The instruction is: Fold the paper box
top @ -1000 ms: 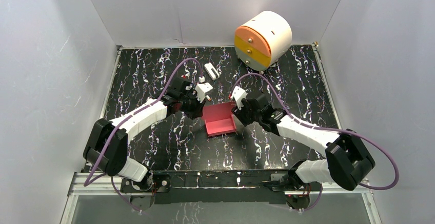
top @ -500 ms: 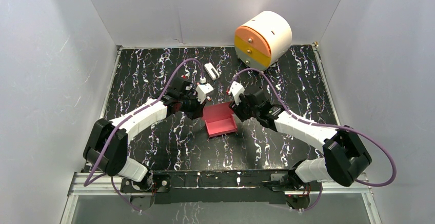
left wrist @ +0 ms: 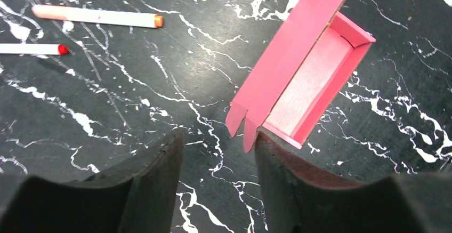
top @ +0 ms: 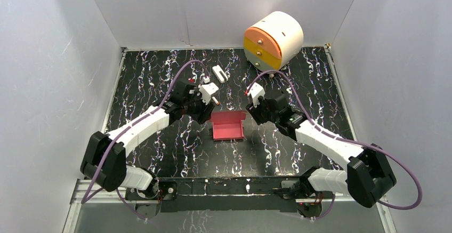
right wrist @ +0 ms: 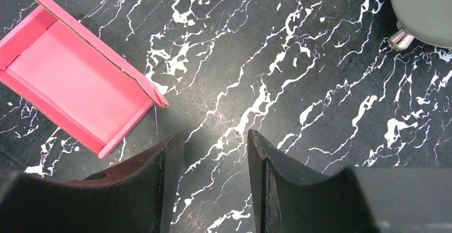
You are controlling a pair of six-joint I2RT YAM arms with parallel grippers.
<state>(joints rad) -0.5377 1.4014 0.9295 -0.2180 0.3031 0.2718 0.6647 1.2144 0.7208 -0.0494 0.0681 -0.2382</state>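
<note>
Top external view shows the paper box (top: 228, 127) lying on the black marbled table (top: 154, 73) near its middle, between my two claws, as an open pink-red tray with its far long flap raised. My left claw (top: 206, 115) sits just beside the box's far left corner and my right claw (top: 255, 117) just beside its far right corner. Far right on the table stands the round white drawer unit (top: 273, 41), well apart from the box. From my left wrist, the left claw (left wrist: 218, 137) has its jaws parted about halfway and clamps nothing; the end tabs of the box's (left wrist: 312, 81) raised flap hang just beside one finger (left wrist: 277, 169), and I cannot tell whether they touch it. Two white pens, one with an orange tip (left wrist: 96, 16) and one with a red tip (left wrist: 32, 48), lie beyond on the table. From my right wrist, the right claw (right wrist: 214, 136) is likewise parted about halfway with only tabletop between its fingers, the box's (right wrist: 74, 83) corner near it but apart.
</note>
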